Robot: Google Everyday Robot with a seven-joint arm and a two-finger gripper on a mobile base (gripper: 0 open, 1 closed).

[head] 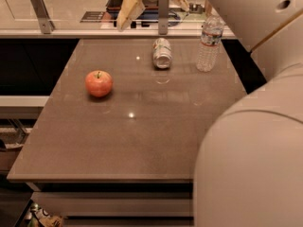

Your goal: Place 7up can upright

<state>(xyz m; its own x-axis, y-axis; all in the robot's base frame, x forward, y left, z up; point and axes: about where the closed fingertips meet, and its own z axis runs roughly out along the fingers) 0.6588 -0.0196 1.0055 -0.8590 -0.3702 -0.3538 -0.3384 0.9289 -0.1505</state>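
The jaws stand spread wide with nothing between them. The gripper (pixel 152 12) hangs just beyond the 7up can (pixel 162 53), over the far edge of the table (pixel 142 141). The can lies on its side (one shiny end faces the near edge), apart from the fingers. A water bottle (pixel 209 44) stands upright just right of the can. An apple (pixel 99 83) sits to its left and nearer. The robot's arm (pixel 255 150) fills the foreground to its right.

The 7up can (pixel 162 53) is silvery white with green and red markings. Left of it sits a red-orange apple (pixel 99 83), and right of it a clear bottle (pixel 209 44) with a pale label. The worktop (pixel 142 141) is plain grey-brown. Beyond the can hangs the hand (pixel 154 13), its tan fingers (pixel 129 8) spread apart.
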